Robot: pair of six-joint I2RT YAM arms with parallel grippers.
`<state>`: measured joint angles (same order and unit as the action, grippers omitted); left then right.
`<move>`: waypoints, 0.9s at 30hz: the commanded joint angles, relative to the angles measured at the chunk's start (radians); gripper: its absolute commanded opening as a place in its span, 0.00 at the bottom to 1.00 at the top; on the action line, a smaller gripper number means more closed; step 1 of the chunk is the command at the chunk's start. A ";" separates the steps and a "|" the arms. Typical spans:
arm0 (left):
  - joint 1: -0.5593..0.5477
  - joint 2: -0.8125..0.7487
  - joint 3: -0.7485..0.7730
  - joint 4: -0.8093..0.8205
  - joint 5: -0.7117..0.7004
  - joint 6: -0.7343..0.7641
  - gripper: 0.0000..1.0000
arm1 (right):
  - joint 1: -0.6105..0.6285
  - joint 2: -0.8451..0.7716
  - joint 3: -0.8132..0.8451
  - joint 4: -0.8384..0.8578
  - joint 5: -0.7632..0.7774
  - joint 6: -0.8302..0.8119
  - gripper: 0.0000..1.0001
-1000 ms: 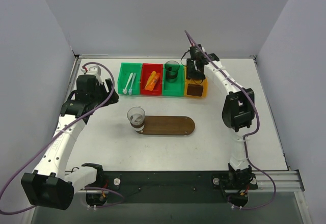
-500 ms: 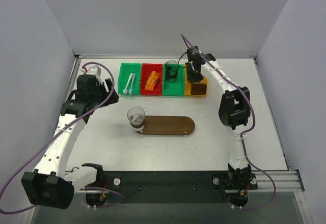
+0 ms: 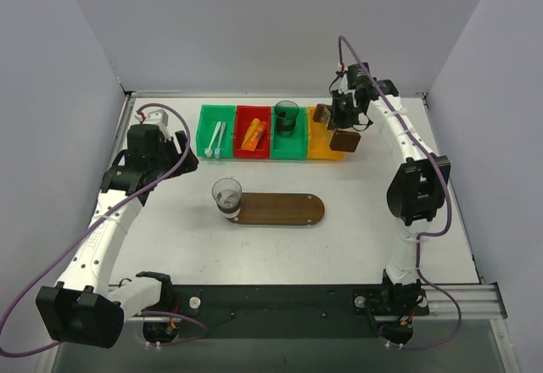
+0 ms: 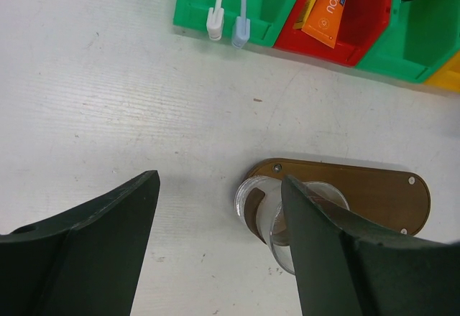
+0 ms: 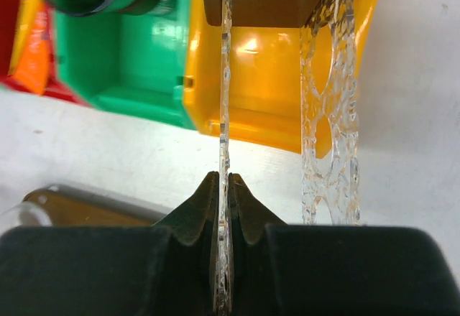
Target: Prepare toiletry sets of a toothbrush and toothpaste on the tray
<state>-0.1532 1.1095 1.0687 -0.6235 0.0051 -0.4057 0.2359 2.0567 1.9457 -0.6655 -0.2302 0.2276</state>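
You had bright, even overhead light on the desk (image 3: 339,254), with soft, faint shadows along its left and right edges under the arms. The left gripper (image 4: 219,181) had dark, slightly soft fingers (image 4: 93,251). Near the far right corner, glare sat on the yellow bin (image 5: 251,79) (its wall shone pale). The clear cup (image 5: 330,100) warped everything behind it, and the right gripper (image 5: 223,184) was blurred.

Dark-brown tray (image 3: 284,210); orange toothpaste (image 3: 253,136) in red bin (image 3: 246,117); white toothbrushes (image 3: 219,136) in green bin (image 3: 206,119).
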 commanded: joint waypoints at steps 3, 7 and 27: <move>0.007 -0.014 0.034 0.062 0.038 0.018 0.79 | -0.017 -0.136 0.010 -0.002 -0.276 -0.074 0.00; 0.006 -0.022 0.031 0.080 0.078 0.031 0.79 | -0.020 -0.132 0.033 0.006 -0.498 -0.070 0.00; -0.026 0.147 0.259 0.114 0.331 -0.097 0.79 | 0.319 -0.320 -0.063 0.037 -0.014 -0.329 0.00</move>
<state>-0.1623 1.2018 1.1866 -0.5354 0.2493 -0.4419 0.4534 1.8465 1.8912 -0.6701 -0.4110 0.0193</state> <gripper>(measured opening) 0.791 0.021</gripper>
